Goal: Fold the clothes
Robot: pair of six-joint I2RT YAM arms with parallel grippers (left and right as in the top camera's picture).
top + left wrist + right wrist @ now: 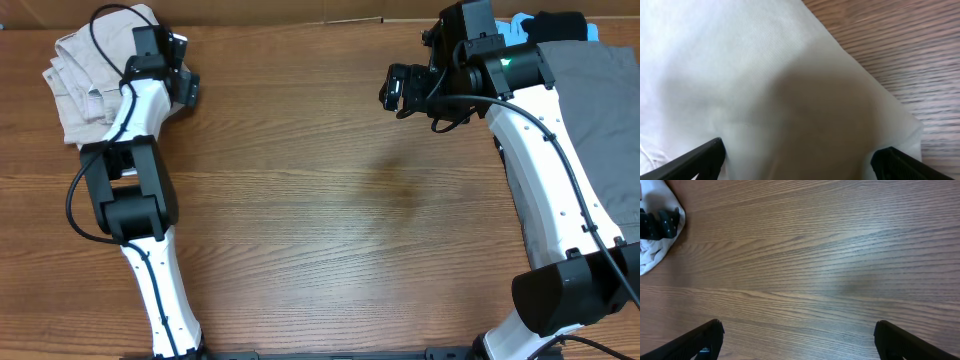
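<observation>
The beige clothes (85, 75) lie bunched at the far left corner of the table, with a waistband and a small white tag showing. My left gripper (180, 75) is over their right edge. In the left wrist view the pale cloth (765, 85) fills the space between the wide-open fingers (797, 162), which are not closed on it. My right gripper (395, 95) hovers open and empty over bare wood at the far right; its fingers (797, 340) are spread above the tabletop. The clothes also show far off in the right wrist view (655, 255).
A grey garment (595, 120) lies at the right edge under my right arm, with small light-blue (520, 25) and black (560, 22) pieces behind it. The wooden table (340, 220) stretches between the arms.
</observation>
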